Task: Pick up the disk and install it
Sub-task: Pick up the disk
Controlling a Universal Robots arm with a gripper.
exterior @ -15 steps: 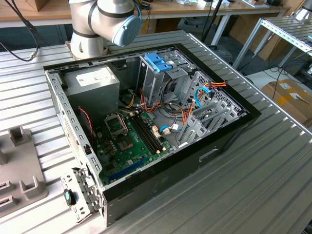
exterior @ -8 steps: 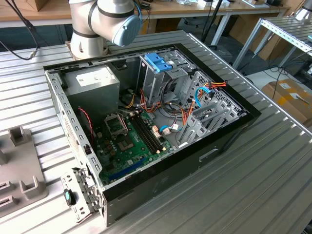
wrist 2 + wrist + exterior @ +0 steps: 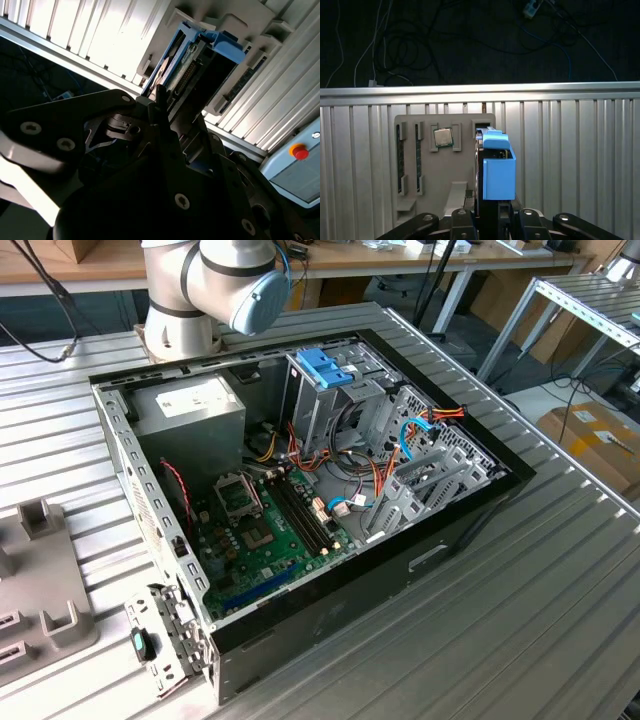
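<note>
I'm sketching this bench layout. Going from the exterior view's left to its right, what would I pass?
Grey holder tray → grey power-supply box → blue latch → orange cables → cardboard box.

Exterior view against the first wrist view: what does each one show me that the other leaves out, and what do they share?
Exterior view: an open computer case with green motherboard, grey power-supply box and blue-latched drive cage, plus the arm. First wrist view: the disk held in the air, a processor chip on the grey holder plate, the pincer at the disk. Shared: that holder plate and the ribbed metal table.
</note>
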